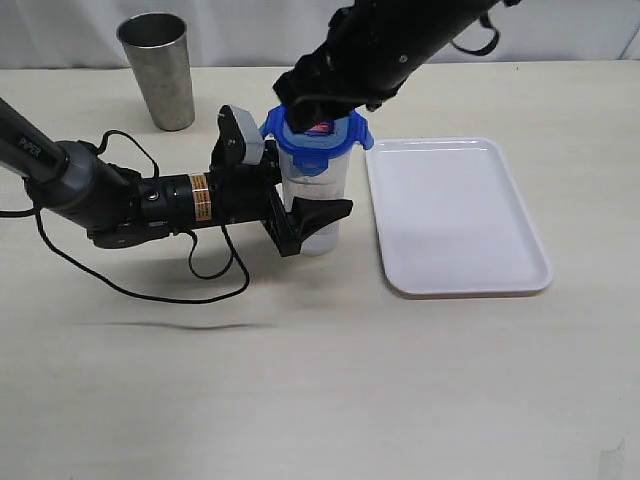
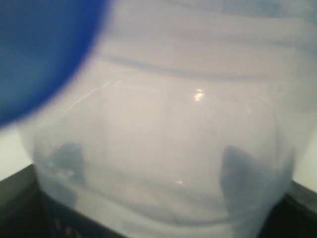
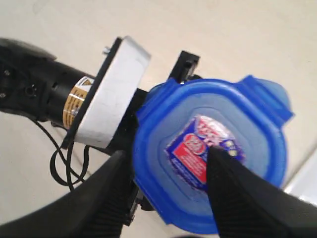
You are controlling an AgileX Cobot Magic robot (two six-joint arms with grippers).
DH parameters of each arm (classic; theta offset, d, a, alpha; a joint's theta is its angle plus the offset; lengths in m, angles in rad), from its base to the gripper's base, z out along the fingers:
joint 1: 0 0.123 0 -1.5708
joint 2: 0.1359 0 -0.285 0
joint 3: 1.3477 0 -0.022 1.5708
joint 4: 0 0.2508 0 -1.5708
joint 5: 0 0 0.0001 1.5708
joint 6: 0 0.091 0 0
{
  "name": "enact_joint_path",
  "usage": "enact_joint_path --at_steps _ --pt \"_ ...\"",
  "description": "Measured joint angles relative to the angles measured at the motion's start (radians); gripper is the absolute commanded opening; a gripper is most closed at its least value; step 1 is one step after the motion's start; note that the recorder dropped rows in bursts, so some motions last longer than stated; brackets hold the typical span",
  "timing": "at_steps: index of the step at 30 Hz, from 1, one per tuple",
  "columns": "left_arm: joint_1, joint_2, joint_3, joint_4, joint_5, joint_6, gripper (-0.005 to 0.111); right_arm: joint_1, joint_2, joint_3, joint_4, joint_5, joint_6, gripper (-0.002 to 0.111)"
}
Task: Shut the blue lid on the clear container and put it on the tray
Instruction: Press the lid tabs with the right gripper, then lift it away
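The table (image 1: 300,400) is being overlooked from above by the exterior camera. Its centre is being shared: the clear container (image 2: 163,148) filmed point-blank by the left wrist camera, the blue lid (image 3: 257,148) downward by the right.

lid (image 1: 347,140) on container (image 1: 326,186), tray (image 1: 455,215) to its right, cup (image 1: 158,70) behind left

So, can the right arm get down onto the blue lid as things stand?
Probably yes. The right pincer hangs open directly over the blue lid, with nothing between them; the left pincer grips the clear container lower down, leaving the top free.
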Motion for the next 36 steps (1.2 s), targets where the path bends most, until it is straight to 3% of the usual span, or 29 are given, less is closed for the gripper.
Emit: enact_joint_path --at_steps 12,23,36 --pt "0.000 0.000 0.000 0.003 -0.002 -0.002 0.000 -0.084 -0.089 0.030 -0.002 0.096 0.117 0.046" --pt "0.000 0.000 0.000 0.003 -0.002 -0.002 0.000 -0.137 -0.087 0.117 -0.010 0.034 0.168 0.046" --pt "0.000 0.000 0.000 0.003 -0.002 -0.006 0.000 -0.143 0.009 0.118 0.160 -0.022 0.125 0.046"
